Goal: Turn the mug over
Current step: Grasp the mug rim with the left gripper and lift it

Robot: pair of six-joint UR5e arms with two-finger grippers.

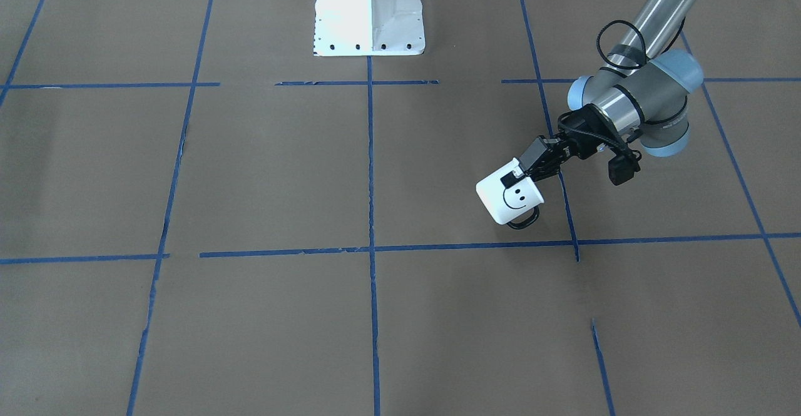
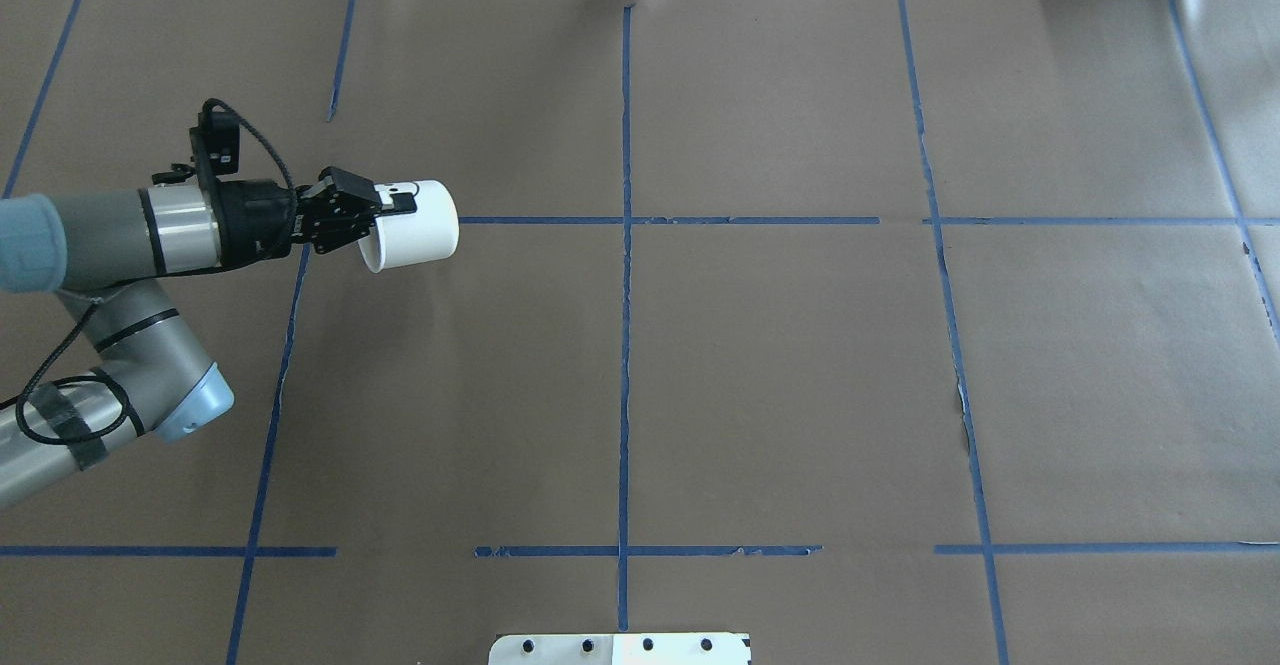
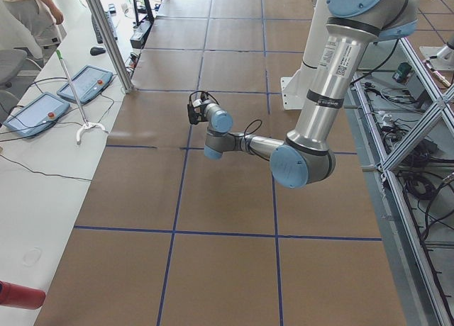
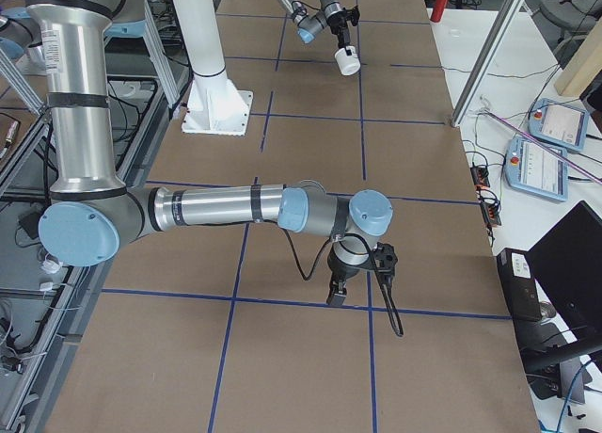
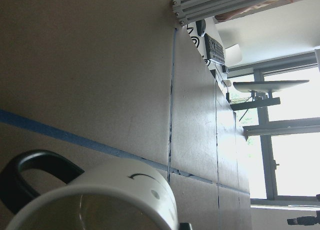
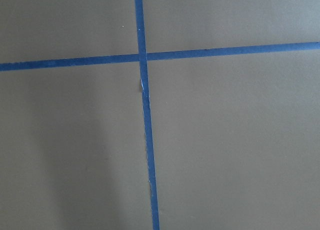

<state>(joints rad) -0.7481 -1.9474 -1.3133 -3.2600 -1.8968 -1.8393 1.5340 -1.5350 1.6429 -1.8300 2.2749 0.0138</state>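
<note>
The white mug (image 1: 510, 200) with a black smiley face is held off the brown table, tipped onto its side. Its dark handle (image 1: 523, 221) points down toward the table. My left gripper (image 1: 522, 172) is shut on the mug's rim, one finger inside and one outside. The mug also shows in the overhead view (image 2: 420, 225), with the left gripper (image 2: 385, 210) at its open end, small and far in the exterior right view (image 4: 349, 64), and its rim close up in the left wrist view (image 5: 125, 190). My right gripper (image 4: 337, 296) points down close to the table; I cannot tell whether it is open or shut.
The white robot base (image 1: 369, 12) stands at the table's middle edge. Blue tape lines (image 2: 625, 245) divide the brown paper into squares. Control pendants (image 4: 550, 146) and cables lie on the white side bench. A person (image 3: 32, 10) stands beyond the table's far corner.
</note>
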